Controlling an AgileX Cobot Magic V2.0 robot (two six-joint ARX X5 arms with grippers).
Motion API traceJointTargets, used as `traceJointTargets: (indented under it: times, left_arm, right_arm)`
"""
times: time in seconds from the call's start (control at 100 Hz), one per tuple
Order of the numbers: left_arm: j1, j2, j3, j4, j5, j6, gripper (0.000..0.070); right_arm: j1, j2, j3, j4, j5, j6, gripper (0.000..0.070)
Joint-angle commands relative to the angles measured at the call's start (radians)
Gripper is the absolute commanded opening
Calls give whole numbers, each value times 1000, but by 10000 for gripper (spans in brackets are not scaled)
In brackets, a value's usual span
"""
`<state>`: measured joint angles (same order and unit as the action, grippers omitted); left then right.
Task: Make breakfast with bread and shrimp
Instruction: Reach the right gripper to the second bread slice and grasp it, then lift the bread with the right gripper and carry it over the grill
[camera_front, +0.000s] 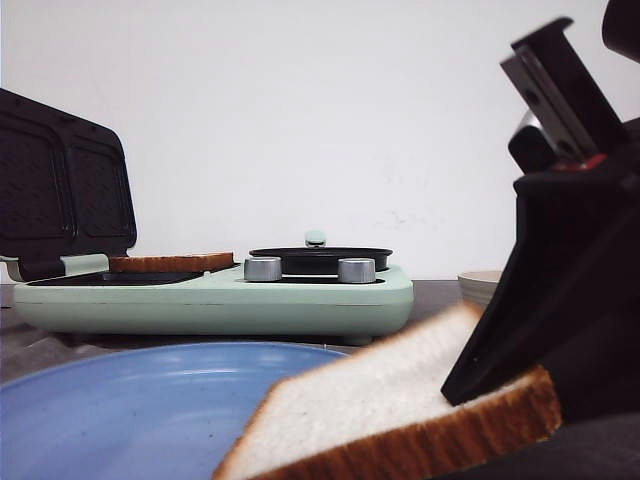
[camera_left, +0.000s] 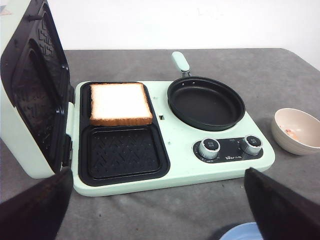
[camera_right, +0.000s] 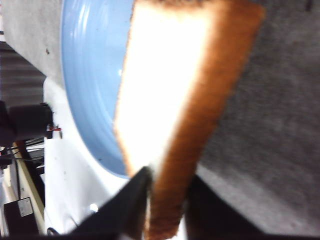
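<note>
My right gripper (camera_right: 167, 192) is clamped on the crust edge of a bread slice (camera_front: 400, 405), which hangs tilted above the near rim of the blue plate (camera_front: 130, 400). From the plate centre the slice sits at about three o'clock in the front view. My left gripper (camera_left: 160, 200) shows only two dark fingertips (camera_left: 35, 205) set wide apart with nothing between them, hovering in front of the breakfast maker (camera_left: 175, 165).

The other slice (camera_left: 120, 102) already lies in the far grill well; the near well (camera_left: 122, 150) just in front of it is bare. I judge the step in hand to be carrying the held slice to that near well. To do it well I would keep the pinch on the crust only, since the crumb is soft and would crush or tear, and lift enough for the drooping corner to clear the plate rim and the appliance's front lip before lowering it flat.

The raised lid (camera_left: 32, 90) stands at nine o'clock of the wells, the frying pan (camera_left: 206, 102) at three o'clock, and the knobs (camera_left: 209, 147) near the front edge, so the open approach is from above. The bowl holding shrimp (camera_left: 292, 131) sits well apart on the pan side.
</note>
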<state>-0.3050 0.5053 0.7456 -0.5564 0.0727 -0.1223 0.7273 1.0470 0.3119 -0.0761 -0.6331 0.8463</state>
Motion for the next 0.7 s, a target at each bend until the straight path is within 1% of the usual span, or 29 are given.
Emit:
traceJointTargets:
  times: [0.0, 0.15, 0.35, 0.6, 0.69]
  left_arm:
    - [-2, 3, 5, 11, -6, -3, 632]
    - [-2, 3, 5, 11, -6, -3, 632]
    - [-2, 3, 5, 11, -6, -3, 631]
    - [-2, 3, 5, 12, -6, -3, 632]
    - [-2, 3, 5, 18, -19, -3, 632]
  right_arm:
    - [13, 9, 11, 10, 6, 8, 10]
    - [15, -2, 13, 63, 3, 14, 10]
    - [14, -43, 33, 145, 2, 63, 9]
    - [14, -41, 140, 142, -2, 60, 8]
    - [5, -40, 184, 142, -3, 59, 8]
